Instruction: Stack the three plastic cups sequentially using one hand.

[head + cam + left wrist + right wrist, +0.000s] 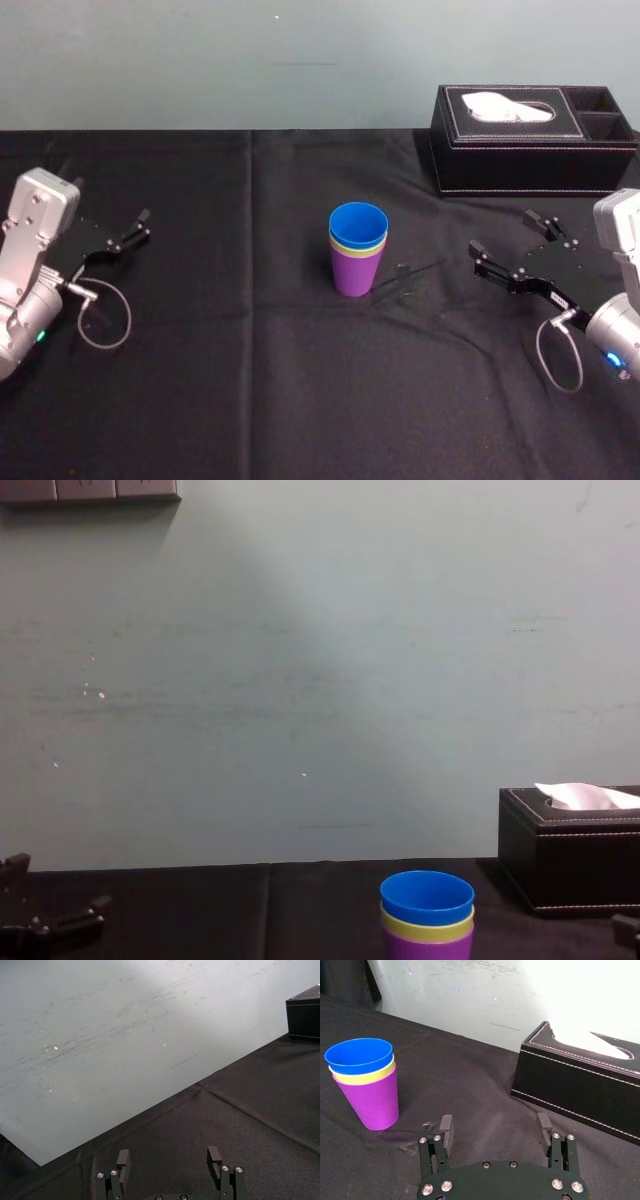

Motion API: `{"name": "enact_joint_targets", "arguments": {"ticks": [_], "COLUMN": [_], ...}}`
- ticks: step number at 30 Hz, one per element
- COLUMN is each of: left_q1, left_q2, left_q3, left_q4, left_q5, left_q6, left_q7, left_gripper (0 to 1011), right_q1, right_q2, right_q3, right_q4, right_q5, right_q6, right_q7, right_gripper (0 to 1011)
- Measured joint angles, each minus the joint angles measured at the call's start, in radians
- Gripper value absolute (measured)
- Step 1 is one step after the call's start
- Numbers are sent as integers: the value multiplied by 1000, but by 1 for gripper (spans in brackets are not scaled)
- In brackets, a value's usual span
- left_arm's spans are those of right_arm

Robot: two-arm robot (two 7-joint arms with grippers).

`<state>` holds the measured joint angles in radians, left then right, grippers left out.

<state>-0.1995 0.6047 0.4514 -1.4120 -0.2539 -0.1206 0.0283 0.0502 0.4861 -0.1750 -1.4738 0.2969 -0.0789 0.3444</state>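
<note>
The three plastic cups point(357, 250) stand nested upright in one stack at the table's middle: purple at the bottom, yellow-green in it, blue on top. The stack point(365, 1082) also shows in the right wrist view and, as the stack point(427, 915), at the bottom of the chest view. My right gripper point(511, 243), the hand with the white label, hovers open and empty to the right of the stack, well apart from it; its fingers point(446, 1127) stand wide. My left gripper point(134, 227) hovers open and empty at the far left, fingers point(123, 1159) spread.
A black tissue box point(530, 140) with white tissue stands at the back right, behind the right gripper. A black cloth point(250, 380) covers the table, and a pale wall runs along its far edge. Open cloth lies between the stack and each gripper.
</note>
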Motion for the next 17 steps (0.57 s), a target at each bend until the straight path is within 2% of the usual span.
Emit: {"name": "enact_joint_targets", "arguments": {"ticks": [17], "left_q1": [0], "left_q2": [0], "left_q3": [0], "left_q4": [0], "left_q5": [0], "left_q6": [0], "left_q7": [0], "left_gripper": [1011], "right_q1": [1], "right_q2": [2], "right_q3": [-2], "right_q4": [-5], "right_q5": [2], "right_q6": [3], "right_q7": [1], "right_gripper": [1000]}}
